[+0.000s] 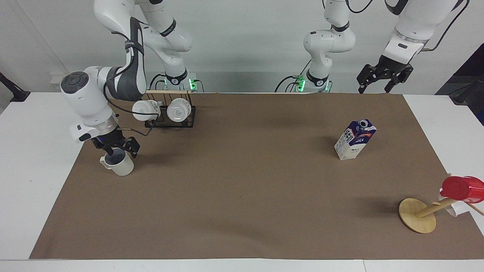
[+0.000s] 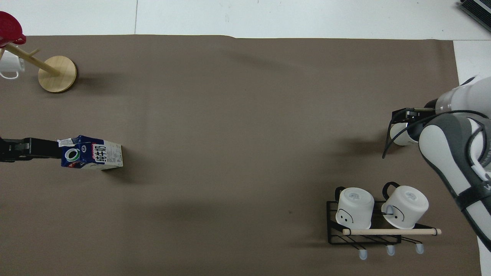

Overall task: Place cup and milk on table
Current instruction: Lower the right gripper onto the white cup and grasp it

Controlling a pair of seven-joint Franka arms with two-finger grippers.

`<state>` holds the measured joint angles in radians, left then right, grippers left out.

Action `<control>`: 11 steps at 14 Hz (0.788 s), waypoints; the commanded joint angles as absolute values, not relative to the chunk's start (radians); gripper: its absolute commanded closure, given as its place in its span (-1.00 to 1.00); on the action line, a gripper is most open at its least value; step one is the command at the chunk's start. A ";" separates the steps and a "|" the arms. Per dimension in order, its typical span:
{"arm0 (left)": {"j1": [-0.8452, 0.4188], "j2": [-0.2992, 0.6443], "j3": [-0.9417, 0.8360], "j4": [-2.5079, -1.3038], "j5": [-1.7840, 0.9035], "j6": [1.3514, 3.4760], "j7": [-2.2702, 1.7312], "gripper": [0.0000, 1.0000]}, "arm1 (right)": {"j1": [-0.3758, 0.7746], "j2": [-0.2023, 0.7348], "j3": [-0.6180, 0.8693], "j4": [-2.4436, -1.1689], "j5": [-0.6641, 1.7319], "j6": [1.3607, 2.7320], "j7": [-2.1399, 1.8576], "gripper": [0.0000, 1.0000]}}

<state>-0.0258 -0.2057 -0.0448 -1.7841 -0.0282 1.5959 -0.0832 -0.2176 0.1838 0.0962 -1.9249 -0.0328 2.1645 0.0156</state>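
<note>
The cream-white cup [image 1: 120, 167] stands upright on the brown mat of the table [image 1: 242, 196], toward the right arm's end. My right gripper [image 1: 121, 149] is open and coming down, just above the cup's rim. In the overhead view the right arm hides most of the cup [image 2: 398, 136]. The milk [image 1: 354, 140] stands upright on the mat toward the left arm's end, also in the overhead view [image 2: 94, 154]. My left gripper [image 1: 374, 90] waits open, raised roughly above the milk.
A black wire rack [image 1: 166, 113] with two white mugs stands nearer to the robots than the cup. A wooden mug tree [image 1: 418, 216] carrying a red cup [image 1: 463, 188] stands at the left arm's end, farther from the robots than the milk.
</note>
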 commanded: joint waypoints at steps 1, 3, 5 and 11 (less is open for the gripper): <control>-0.031 -0.193 -0.041 -1.758 -0.014 1.571 -0.084 -1.00 | -0.225 0.175 0.098 -2.003 -0.023 2.252 -0.011 -0.85; -0.031 -0.193 -0.040 -1.758 -0.014 1.571 -0.084 -1.00 | -0.229 0.186 0.097 -2.020 -0.023 2.266 -0.011 -0.74; -0.031 -0.193 -0.041 -1.758 -0.014 1.571 -0.084 -1.00 | -0.233 0.204 0.097 -2.028 -0.025 2.293 -0.012 -0.61; -0.031 -0.193 -0.041 -1.758 -0.014 1.571 -0.086 -1.00 | -0.242 0.225 0.097 -2.045 -0.025 2.344 -0.057 0.88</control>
<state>-0.0258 -0.2057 -0.0448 -1.7840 -0.0282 1.5959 -0.0832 -0.2310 0.2334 0.0916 -2.0319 -0.0329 2.3315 -0.0129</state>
